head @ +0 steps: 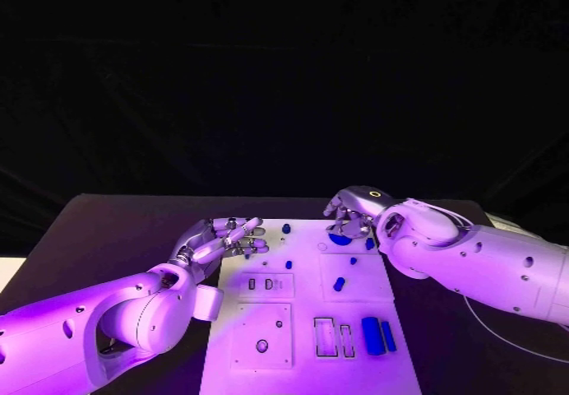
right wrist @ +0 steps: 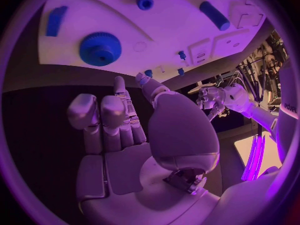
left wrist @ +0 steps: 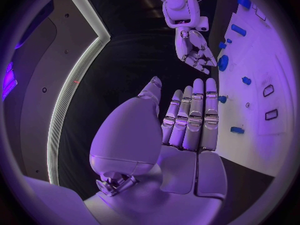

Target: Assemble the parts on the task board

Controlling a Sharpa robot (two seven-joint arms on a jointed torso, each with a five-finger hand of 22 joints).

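Note:
The white task board lies in the middle of the table. A blue gear sits near its far edge. My right hand hovers just beyond and above the gear with its fingers apart and pointing down, holding nothing. In the right wrist view that hand is empty, and the gear lies ahead of its fingertips. My left hand is over the board's far left corner, fingers stretched out and empty, as its palm shows in the left wrist view. Two long blue bars lie at the board's near right.
Small blue pieces stand on the board: one by my left fingertips, a peg in the middle, another left of it. Recessed slots are near the front. Black table surrounds the board.

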